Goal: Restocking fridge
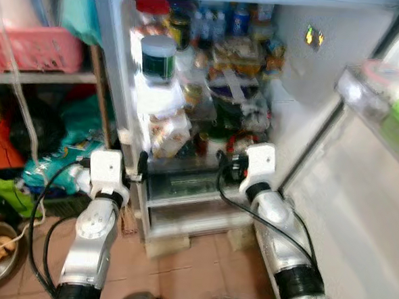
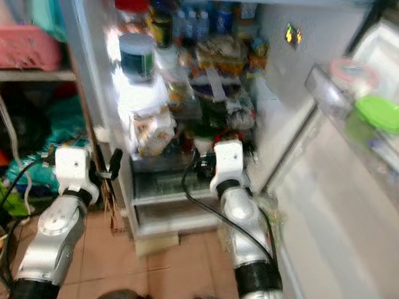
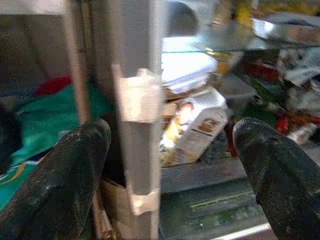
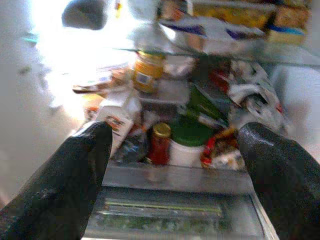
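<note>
while the fridge [image 1: 305, 88] stands open with its door [image 1: 358, 220] swung out on the robot's right, both arms are raised toward the lower shelves and neither carries anything, so this reads as the reaching stage of restocking rather than the placing of an item. the right gripper [image 4: 175, 175] has its two black fingers spread wide and empty, aimed over the crisper drawer [image 4: 165, 215] at the crowded lower shelf, where a red jar with a gold lid [image 4: 159, 145] stands touching a white tub with a green lid [image 4: 189, 145], with a tilted white carton [image 4: 116, 120] beside them. the left gripper [image 3: 170, 170] is also spread wide and holds nothing, and its fingers straddle the fridge's front side post [image 3: 137, 125], one outside the cabinet and one in front of the shelves. no fresh item for stocking can be made out in either gripper, so what is to go in is unclear; on the shelves sit a dark green tub with a white lid [image 1: 158, 55] high up and bottles [image 1: 214, 21] at the back. my guess is the next move calls for shifting the left arm inward, clear of the post, and for the right gripper to pick a gap carefully, since the shelf is packed and a nudge could topple the jar.
</note>
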Tool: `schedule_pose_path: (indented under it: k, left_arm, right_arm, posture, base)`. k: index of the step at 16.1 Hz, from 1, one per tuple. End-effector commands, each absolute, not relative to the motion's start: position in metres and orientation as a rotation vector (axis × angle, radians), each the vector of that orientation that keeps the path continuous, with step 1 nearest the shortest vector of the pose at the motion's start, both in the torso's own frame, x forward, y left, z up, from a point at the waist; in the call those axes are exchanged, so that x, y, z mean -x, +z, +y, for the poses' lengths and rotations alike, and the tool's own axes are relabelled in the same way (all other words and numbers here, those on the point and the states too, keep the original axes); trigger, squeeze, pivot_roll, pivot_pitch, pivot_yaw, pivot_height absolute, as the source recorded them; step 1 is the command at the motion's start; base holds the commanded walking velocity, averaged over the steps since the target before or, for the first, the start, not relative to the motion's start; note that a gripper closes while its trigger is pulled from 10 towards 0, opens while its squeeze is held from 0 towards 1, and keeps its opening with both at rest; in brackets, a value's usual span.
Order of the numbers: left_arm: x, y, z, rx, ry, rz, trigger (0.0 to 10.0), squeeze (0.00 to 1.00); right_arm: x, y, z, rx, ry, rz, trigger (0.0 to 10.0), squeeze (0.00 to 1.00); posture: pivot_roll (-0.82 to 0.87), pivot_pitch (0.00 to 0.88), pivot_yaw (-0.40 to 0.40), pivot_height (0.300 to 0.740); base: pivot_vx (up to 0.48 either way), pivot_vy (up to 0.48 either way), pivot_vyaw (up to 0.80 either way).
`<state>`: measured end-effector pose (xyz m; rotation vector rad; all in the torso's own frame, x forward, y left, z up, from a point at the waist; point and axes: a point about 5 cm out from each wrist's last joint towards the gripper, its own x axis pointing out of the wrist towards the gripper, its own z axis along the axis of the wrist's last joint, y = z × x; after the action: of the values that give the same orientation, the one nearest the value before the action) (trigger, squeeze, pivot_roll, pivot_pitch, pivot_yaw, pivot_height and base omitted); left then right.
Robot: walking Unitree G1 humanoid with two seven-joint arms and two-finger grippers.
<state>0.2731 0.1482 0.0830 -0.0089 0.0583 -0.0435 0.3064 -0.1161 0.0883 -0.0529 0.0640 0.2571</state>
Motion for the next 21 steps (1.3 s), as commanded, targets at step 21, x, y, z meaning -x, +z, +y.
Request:
schedule_pose_path:
  k: [21]
  left_arm:
    - [-0.2769,0.0891,0.1455,0.016,-0.052,0.016,10.0,0.0]
  right_arm:
    - [-0.3118,0.0928,-0.1113,0.05,0.266,0.035,10.0,0.0]
  posture:
    - [0.07,0.017,-0.022,0.74]
  base:
    - [-0.052,-0.014,-0.1]
